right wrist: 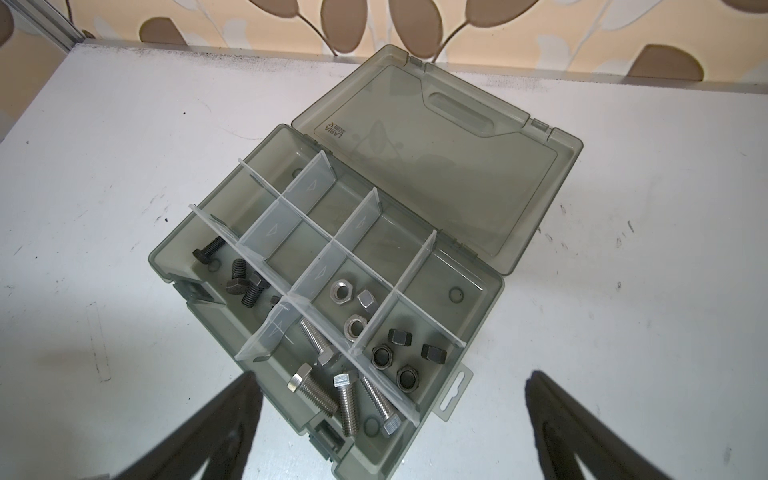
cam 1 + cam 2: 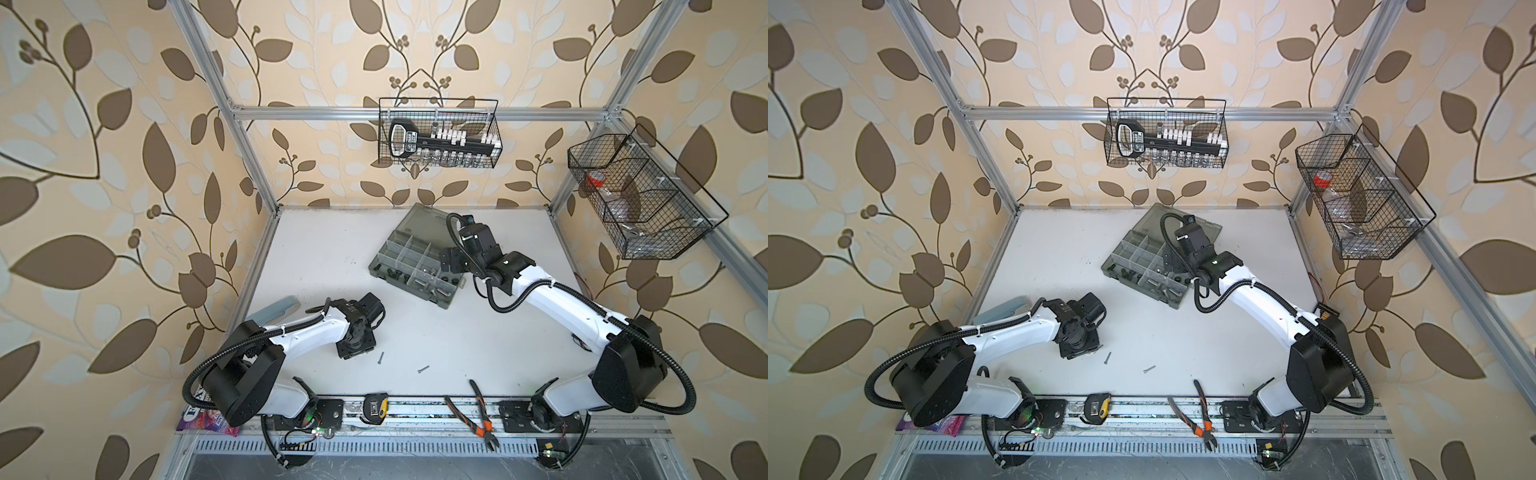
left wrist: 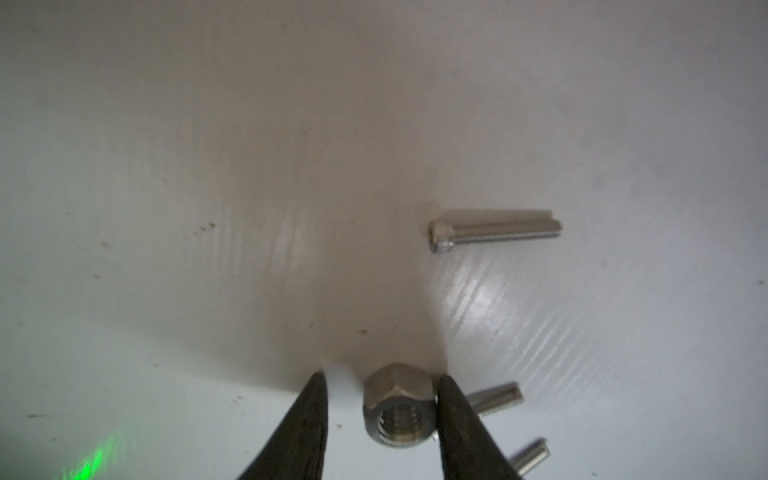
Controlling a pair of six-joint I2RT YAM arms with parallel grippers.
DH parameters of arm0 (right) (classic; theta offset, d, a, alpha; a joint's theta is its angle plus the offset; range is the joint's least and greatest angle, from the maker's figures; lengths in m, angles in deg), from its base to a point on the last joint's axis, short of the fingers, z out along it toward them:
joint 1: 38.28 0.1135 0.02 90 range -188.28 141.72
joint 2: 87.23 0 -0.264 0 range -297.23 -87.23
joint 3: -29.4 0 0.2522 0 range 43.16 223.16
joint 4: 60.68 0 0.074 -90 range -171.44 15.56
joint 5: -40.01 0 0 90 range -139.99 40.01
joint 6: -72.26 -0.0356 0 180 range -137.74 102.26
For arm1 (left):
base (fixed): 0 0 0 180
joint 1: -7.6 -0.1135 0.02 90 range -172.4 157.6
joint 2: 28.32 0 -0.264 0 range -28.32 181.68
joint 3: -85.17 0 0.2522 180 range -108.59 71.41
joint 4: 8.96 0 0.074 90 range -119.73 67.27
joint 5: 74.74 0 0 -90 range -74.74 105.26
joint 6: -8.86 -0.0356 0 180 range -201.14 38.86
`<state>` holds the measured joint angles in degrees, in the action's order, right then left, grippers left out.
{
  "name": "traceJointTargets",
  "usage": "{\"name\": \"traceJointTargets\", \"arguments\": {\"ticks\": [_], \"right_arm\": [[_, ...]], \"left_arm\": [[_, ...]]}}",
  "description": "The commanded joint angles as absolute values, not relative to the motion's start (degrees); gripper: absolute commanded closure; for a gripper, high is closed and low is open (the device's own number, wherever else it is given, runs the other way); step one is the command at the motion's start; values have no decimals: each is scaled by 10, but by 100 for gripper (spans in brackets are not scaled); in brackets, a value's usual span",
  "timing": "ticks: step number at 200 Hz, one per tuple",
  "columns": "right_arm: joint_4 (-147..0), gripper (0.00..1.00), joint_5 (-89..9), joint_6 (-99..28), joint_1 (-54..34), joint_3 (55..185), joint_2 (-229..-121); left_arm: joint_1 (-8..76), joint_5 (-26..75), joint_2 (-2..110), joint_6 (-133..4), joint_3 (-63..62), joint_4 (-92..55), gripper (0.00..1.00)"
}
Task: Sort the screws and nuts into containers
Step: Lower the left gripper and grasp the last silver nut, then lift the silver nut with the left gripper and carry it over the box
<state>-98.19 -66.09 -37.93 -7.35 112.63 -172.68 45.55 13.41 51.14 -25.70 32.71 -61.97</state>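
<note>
Grasping is the step in hand. Near the front edge of the desk, left of centre, the left end effector straddles a silver nut resting on the surface. Its jaws stand partly open and do not yet grip: one finger touches the nut, while the other finger stands just apart.

To do this well, I judge, the wrist should shift until the nut sits centred, so the jaws meet it on opposite flats. A one-sided push could skate it across the smooth desk. Close by lie thin silver screws, two of them partly hidden behind the touching finger, so the grip should catch the nut alone.

Farther off, toward the far edge and right of centre, the organiser box lies with its lid open. The right end effector hovers over it, jaws wide and empty. In a middle compartment sit silver nuts, beside the compartment of black nuts. That middle compartment looks the right destination.
</note>
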Motion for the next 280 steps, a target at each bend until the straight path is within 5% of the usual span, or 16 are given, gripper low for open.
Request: {"name": "traceJointTargets", "arguments": {"ticks": [1,68,175,280], "right_arm": [[-978,0,-669,-386,-74,1121,-1710],[-978,0,-672,-389,-75,1119,-1706],[-966,0,-706,-399,-75,1096,-1661],[-966,0,-775,-431,-75,1029,-1565]], "left_arm": [[461,137,515,-257,317,-636,59],[462,134,508,-248,325,-627,76],[461,61,463,-279,236,-655,80],[461,98,684,-433,-81,-562,79]]}}
